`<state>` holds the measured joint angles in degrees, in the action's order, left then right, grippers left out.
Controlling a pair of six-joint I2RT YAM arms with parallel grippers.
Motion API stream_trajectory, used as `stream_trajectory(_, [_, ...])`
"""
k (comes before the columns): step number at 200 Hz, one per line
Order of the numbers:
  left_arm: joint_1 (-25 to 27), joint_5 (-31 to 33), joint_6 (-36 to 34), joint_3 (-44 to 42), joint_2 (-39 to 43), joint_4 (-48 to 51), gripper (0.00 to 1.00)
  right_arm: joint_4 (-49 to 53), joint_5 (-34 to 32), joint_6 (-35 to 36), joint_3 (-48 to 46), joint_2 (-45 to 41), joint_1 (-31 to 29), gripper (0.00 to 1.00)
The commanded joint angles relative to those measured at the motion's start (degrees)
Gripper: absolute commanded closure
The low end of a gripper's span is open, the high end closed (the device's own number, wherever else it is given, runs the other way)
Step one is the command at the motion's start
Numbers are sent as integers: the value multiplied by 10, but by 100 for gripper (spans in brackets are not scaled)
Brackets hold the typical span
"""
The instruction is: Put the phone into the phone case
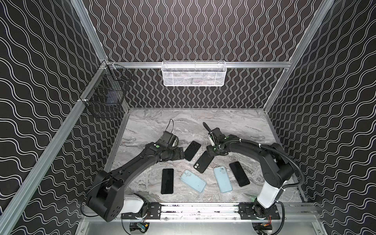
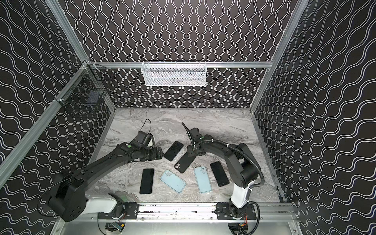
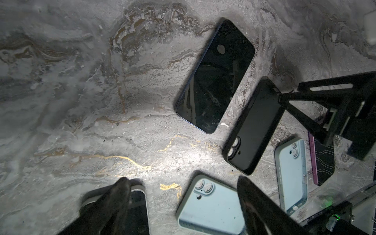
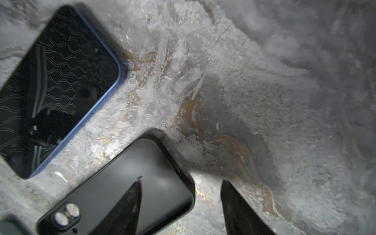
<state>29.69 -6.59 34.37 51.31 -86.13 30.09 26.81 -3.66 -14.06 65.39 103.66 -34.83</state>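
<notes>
A black phone case lies open side up in the middle of the marble table, camera cutouts toward the front. Just left of it lies a dark phone with a blue edge, screen up. My right gripper is low over the case's far end, its jaws apart; one finger is over the case's inside, the other outside its end wall. My left gripper hovers open beside the blue-edged phone, holding nothing.
Nearer the front lie a black phone, two light blue cases and a purple-edged phone. A white mesh basket hangs on the back rail, a black wire basket on the left rail.
</notes>
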Motion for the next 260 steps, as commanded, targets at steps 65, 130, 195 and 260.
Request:
stream_trajectory(65, [0, 6, 7, -1, -2, -27, 13, -2, -13, 3, 14, 34, -10, 54])
stream_trajectory(130, [0, 10, 9, -9, 3, -26, 13, -18, -14, -7, 2, 35, -11, 64])
stream_trajectory(195, [-1, 13, 8, -5, 2, -24, 13, -14, -33, -15, -31, -4, -10, 70])
stream_trajectory(260, [0, 9, 11, -6, -5, -31, 13, -17, -32, -16, -41, -25, -10, 52])
